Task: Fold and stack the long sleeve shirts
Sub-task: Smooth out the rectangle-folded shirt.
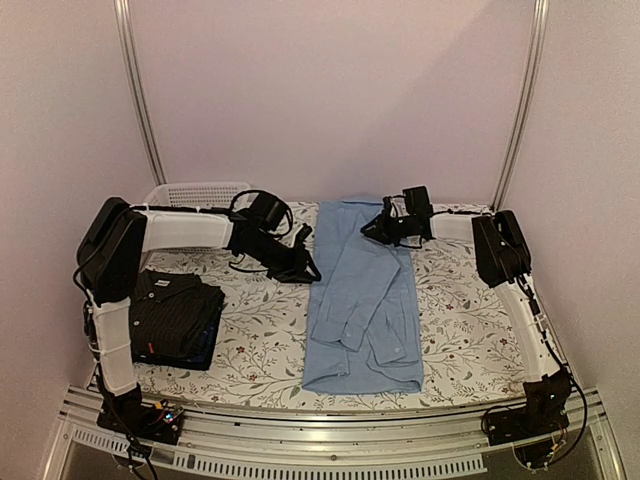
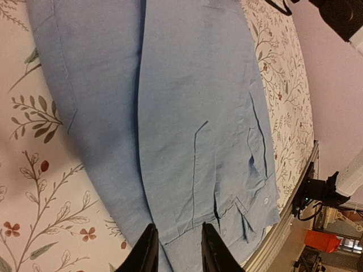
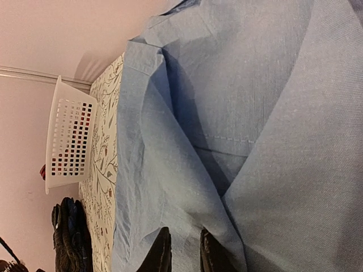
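The light blue shirt (image 1: 365,300) lies lengthwise in the middle of the table, folded into a long strip, with its cuffs near the front end. It also shows in the left wrist view (image 2: 193,113) and the right wrist view (image 3: 255,113). My left gripper (image 1: 303,268) (image 2: 178,252) hovers at the strip's left edge with its jaws apart and empty. My right gripper (image 1: 375,230) (image 3: 185,252) is at the far right end, its jaws close together on a fold of the blue cloth. The black pinstriped shirt (image 1: 170,305) lies folded on the dark navy shirt (image 1: 205,348) at the left.
A white lattice basket (image 1: 195,192) (image 3: 68,141) stands at the back left against the wall. The floral tablecloth (image 1: 265,330) covers the table. The metal rail (image 1: 330,435) runs along the front edge. The left arm reaches across above the folded stack.
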Controlling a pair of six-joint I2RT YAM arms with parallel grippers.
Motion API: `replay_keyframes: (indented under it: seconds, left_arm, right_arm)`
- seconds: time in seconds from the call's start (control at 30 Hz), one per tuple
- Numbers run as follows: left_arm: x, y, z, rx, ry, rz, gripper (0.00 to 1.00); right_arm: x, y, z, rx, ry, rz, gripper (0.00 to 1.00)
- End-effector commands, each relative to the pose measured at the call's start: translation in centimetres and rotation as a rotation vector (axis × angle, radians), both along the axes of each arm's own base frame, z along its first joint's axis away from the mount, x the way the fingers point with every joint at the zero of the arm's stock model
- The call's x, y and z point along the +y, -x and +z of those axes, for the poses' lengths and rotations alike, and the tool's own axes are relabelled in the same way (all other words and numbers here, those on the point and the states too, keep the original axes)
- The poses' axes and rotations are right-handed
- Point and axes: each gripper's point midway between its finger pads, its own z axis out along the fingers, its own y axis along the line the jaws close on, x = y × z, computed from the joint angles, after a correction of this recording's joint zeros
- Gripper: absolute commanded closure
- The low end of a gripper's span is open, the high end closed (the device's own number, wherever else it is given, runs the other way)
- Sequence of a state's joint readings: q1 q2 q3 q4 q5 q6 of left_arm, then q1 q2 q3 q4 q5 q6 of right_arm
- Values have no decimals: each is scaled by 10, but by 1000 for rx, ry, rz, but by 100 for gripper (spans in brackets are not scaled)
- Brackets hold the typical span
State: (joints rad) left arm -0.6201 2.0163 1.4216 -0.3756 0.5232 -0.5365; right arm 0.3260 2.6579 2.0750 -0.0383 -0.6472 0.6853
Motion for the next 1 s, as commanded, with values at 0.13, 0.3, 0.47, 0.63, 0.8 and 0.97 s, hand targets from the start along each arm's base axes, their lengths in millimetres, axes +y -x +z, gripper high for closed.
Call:
replay_keyframes:
  seconds: [0.13, 0.3, 0.47, 0.63, 0.8, 0.97]
  left_arm:
    - [-12, 4, 1, -14, 31, -23, 73]
    - [-13, 4, 4, -19, 39, -21, 73]
    - [-12, 6, 6, -21, 47, -20, 73]
    - [-11, 7, 7, -22, 50, -23, 73]
    - [-12, 11, 5, -12, 50, -28, 73]
    - [-10, 15, 1, -5, 42, -28, 73]
  right_arm:
    - [-3, 6, 74, -134, -1, 31, 81]
    - [-3, 35, 106, -175, -5, 81, 81]
    - [1, 80, 98, -145, -32, 126, 80]
    - [-1, 122, 69, -96, -16, 138, 80]
    - [-10, 136, 40, -55, -9, 115, 79]
    - [-13, 142, 16, 1, -11, 112, 80]
